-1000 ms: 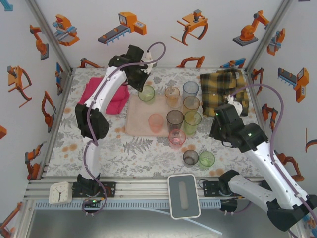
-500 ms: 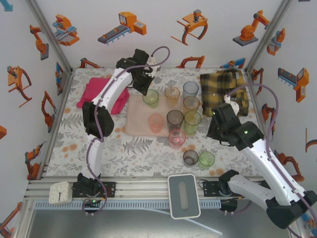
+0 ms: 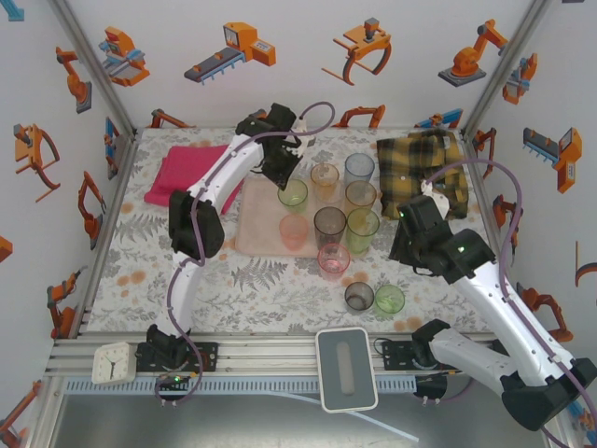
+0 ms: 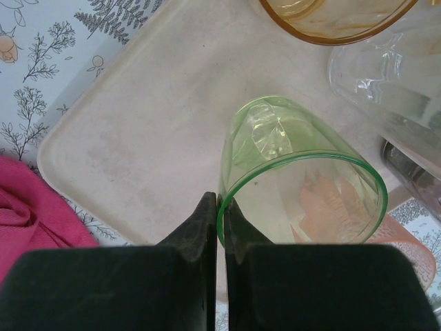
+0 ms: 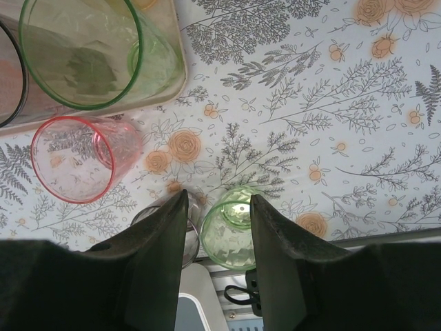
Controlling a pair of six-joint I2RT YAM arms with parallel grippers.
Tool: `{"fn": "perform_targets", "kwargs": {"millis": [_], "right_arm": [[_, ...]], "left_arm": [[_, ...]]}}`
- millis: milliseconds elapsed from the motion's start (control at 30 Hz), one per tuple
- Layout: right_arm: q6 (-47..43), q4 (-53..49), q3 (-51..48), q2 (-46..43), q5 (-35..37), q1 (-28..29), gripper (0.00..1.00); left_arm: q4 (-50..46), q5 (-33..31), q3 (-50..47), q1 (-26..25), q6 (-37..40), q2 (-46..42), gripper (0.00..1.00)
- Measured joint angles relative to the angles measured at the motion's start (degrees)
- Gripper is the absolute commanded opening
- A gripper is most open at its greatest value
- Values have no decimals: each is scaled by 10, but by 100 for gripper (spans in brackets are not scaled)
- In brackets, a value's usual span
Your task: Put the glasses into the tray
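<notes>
My left gripper (image 4: 220,207) is clamped on the rim of a green glass (image 4: 303,186), one finger inside and one outside, holding it over the far part of the pink tray (image 4: 138,124); I cannot tell if its base touches. My right gripper (image 5: 218,198) hangs with jaws apart above the surface (image 5: 331,103), gripping nothing, over a small green glass (image 5: 231,231) standing off the tray, a pink glass (image 5: 72,169) nearby
</notes>
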Motion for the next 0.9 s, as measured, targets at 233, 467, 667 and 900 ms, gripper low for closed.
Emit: {"fn": "perform_targets", "kwargs": {"millis": [233, 467, 667, 900], "right_arm": [[0, 4, -6, 0, -1, -1, 42], [0, 4, -11, 0, -2, -1, 42], [0, 5, -15, -1, -4, -2, 42], [0, 10, -20, -1, -4, -2, 42]], "left_arm": [[0, -5, 0, 0, 0, 4, 2], [-1, -10, 0, -2, 1, 9, 5], [-2, -12, 0, -4, 2, 14, 6], [-2, -15, 0, -7, 3, 21, 10]]}}
